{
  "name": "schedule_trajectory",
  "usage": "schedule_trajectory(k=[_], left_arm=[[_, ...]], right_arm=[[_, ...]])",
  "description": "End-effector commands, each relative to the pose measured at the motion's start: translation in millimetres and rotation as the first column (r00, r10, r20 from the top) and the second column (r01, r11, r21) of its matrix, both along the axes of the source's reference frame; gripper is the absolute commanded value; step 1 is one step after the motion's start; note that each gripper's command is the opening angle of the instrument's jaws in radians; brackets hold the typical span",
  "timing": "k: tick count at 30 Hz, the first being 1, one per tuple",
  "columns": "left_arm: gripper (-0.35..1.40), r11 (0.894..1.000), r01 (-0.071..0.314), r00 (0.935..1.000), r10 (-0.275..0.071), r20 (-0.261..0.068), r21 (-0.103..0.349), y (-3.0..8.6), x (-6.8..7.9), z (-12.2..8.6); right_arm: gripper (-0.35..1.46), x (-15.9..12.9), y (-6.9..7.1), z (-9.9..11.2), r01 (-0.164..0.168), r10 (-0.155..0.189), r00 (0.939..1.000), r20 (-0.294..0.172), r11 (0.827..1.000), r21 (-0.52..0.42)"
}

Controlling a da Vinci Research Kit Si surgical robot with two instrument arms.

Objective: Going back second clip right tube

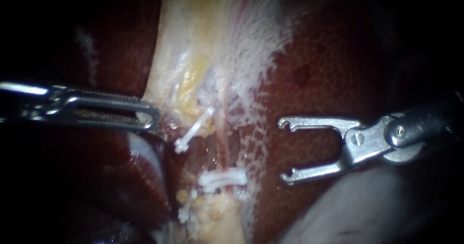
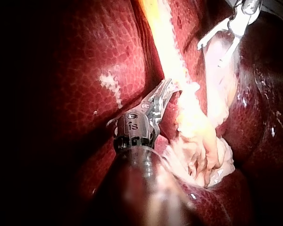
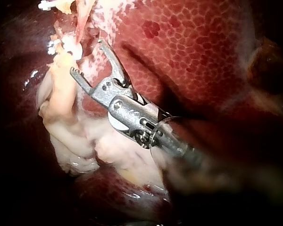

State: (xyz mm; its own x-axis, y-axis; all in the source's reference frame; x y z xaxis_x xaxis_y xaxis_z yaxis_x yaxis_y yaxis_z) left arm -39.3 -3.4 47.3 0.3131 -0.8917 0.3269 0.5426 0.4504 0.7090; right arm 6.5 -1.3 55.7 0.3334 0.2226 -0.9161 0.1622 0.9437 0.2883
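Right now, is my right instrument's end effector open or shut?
Open. The right instrument shows a wide gap between its two jaws in the endoscope view, with nothing held between them.

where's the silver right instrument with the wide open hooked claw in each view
endoscope view: silver right instrument comes in from the right, claw open over the dark red liver.
left wrist view: right instrument lies far ahead of the left instrument, across the pale yellowish tissue strip.
right wrist view: right instrument is the view's own, claw open beside that strip.
shared landmark: the pale yellowish tissue strip.
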Motion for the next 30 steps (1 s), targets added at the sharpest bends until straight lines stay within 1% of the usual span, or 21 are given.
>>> schedule_trajectory(k=[1, 18, 30], left_arm=[[-0.35, 1.000, -0.002, 1.0000, 0.002, -0.002, 0.001, 0.0, -0.1, 0.1], [-0.35, 1.000, -0.012, 0.9999, 0.012, -0.001, 0.004, -0.4, -0.8, 0.6], [-0.35, 1.000, -0.013, 0.9999, 0.013, -0.003, 0.005, -0.5, -0.8, 0.6]], right_arm=[[0.60, 0.0, 0.0, 0.0, 0.000, 0.000, 1.0000, 0.000, 1.000, 0.000], [0.60, 0.0, 0.0, 0.0, 0.000, 0.000, 1.0000, 0.000, 1.000, 0.000], [0.60, -0.2, 0.0, 0.1, 0.000, 0.000, 1.0000, 0.000, 1.000, 0.000]])
